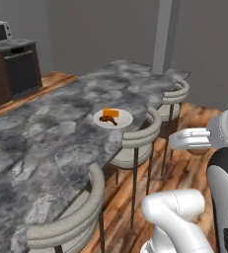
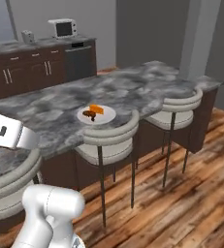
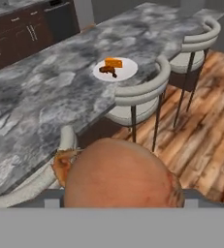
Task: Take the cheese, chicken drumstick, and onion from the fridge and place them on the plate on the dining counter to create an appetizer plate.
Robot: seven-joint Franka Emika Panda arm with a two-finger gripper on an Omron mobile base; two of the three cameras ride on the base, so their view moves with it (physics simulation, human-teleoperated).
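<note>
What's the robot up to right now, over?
Gripper holding onion, off the counter. Cheese and drumstick already on plate. Stools line the counter edge.

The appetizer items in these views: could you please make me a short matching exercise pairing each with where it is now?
Things:
1. cheese
2. chicken drumstick
3. onion
4. plate

Places:
A. right at the gripper, filling the bottom of the hand view
B. on the dining counter, by a stool
C. on the plate, orange wedge
D. on the plate, dark brown piece

Pairs: 1-C, 2-D, 3-A, 4-B
</note>
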